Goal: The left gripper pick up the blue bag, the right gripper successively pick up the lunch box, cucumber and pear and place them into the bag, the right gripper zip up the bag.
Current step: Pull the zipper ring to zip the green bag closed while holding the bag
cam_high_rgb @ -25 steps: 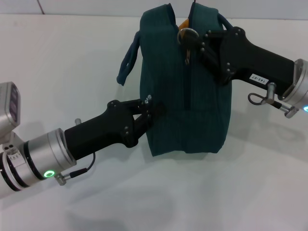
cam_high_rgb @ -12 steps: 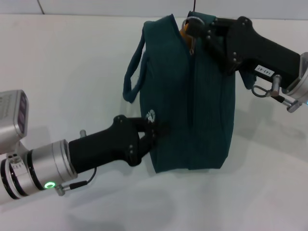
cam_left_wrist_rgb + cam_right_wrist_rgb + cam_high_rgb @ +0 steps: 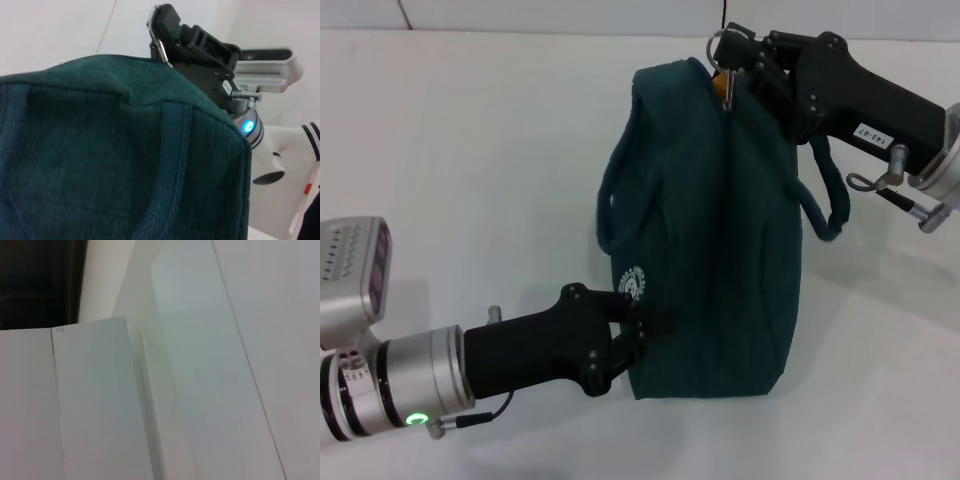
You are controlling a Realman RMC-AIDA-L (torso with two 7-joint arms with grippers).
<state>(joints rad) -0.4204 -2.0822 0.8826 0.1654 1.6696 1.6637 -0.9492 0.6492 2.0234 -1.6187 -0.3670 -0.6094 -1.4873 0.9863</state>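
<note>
Right claw (image 3: 728,52) on zip pull (image 3: 722,48), blue bag (image 3: 710,230) (white table (image 3: 470,150))

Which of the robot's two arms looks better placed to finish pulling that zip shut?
The right. Its pincer is at the ring zip pull on top of the blue bag, apparently gripping it. The left pincer is clamped low on the bag's side, steadying it, far from the zip.

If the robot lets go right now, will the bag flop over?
Probably it sags. The bag is soft cloth that creases where the left gripper pinches it, and its handle droops. The right gripper holds its zip ring, so it may slump.
</note>
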